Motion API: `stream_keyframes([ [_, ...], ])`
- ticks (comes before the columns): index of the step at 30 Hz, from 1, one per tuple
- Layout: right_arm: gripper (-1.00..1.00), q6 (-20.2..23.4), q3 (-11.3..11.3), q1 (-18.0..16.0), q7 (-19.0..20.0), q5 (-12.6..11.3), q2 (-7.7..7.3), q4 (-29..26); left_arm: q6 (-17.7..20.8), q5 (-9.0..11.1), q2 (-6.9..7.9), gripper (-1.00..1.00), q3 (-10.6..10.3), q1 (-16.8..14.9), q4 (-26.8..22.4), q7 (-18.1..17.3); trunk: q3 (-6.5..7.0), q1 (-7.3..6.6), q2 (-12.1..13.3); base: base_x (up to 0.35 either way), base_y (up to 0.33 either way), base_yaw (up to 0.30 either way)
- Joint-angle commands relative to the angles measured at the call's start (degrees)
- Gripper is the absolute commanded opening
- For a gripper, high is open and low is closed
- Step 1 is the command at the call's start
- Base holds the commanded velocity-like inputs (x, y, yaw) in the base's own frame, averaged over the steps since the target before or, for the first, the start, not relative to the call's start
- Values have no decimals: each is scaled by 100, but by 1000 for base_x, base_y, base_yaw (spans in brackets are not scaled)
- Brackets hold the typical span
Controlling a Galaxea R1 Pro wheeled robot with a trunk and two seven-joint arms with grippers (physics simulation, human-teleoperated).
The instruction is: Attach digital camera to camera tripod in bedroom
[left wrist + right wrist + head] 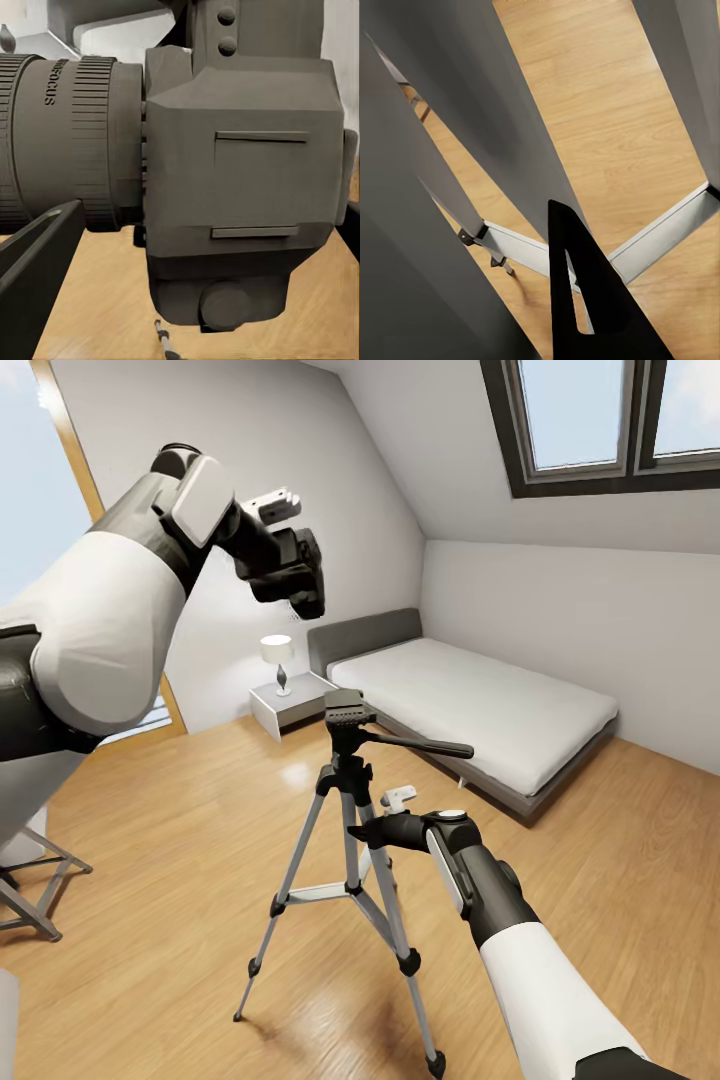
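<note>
The digital camera [305, 572] is black and hangs high at the left, with my left gripper [288, 575] shut on it. Up close, the camera [240, 180] shows its ribbed lens to one side, with one of my fingers [37, 277] beside the lens. The camera tripod [345, 780] stands on the wood floor at centre, and its black pan head [345, 710] is bare, below and to the right of the camera. My right gripper [372, 828] is at the tripod's upper legs. One dark finger [585, 307] lies against a silver leg [472, 112], and the gripper looks shut on it.
A low grey bed [480, 710] lies behind the tripod. Left of the bed, a white nightstand [285, 710] carries a lamp [278, 658]. A grey metal stool [30, 885] stands at the left edge. The sloped ceiling holds a skylight [600, 420].
</note>
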Motion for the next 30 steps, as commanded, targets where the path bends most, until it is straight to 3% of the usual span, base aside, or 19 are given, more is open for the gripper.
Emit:
stream_keyframes([
  [1,-100,23,-9,-6,48,20,0,-15,-3,26,72,-100,-86,3,13,-519,-12,3,-13,0,0,0],
  [4,-100,23,-10,-6,49,20,-3,-7,-60,-1,223,-100,-219,28,27,-1517,-12,3,-13,0,0,0],
  [5,-100,23,-11,-6,49,20,-4,8,-171,-42,324,-100,-333,43,32,-2215,-12,3,-13,0,0,0],
  [7,-100,23,-11,-6,49,20,-5,22,-383,-126,419,-100,-475,60,39,-2886,-12,3,-13,0,0,0],
  [8,-100,20,-10,-6,50,20,-5,31,-690,-246,496,-100,-626,78,60,-3484,-12,3,-13,0,0,0],
  [11,-100,19,-10,-6,50,23,-6,40,-1272,-541,589,-100,-850,109,142,-4353,-12,3,-13,0,0,0],
  [15,-100,18,-11,-6,47,21,-6,45,-1592,-907,607,-100,-966,145,397,-4826,-12,3,-13,0,0,0],
  [18,-100,18,-12,-6,45,20,-6,46,-1685,-1117,590,-100,-997,155,562,-4910,-12,3,-13,0,0,0],
  [19,-100,17,-12,-6,47,20,-6,46,-1719,-1294,589,-100,-1014,159,661,-4947,-12,3,-13,0,0,0],
  [22,-100,16,-12,-6,47,20,-6,51,-1752,-1568,645,-100,-1030,162,801,-5054,-12,3,-13,0,0,0],
  [23,-100,18,-12,-6,48,20,-6,53,-1773,-1720,697,-100,-1037,163,880,-5216,-12,3,-13,0,0,0],
  [25,-100,20,-12,-6,49,20,-6,54,-1826,-1832,728,-100,-1050,164,934,-5481,-12,3,-13,0,0,0],
  [28,-100,20,-12,-6,49,20,-8,55,-2291,-2079,743,-100,-1190,165,991,-6271,-12,3,-13,0,0,0],
  [30,-100,17,-12,-6,44,20,-12,55,-3392,-2607,737,-100,-1663,165,1018,-7340,-12,3,-13,0,0,0],
])
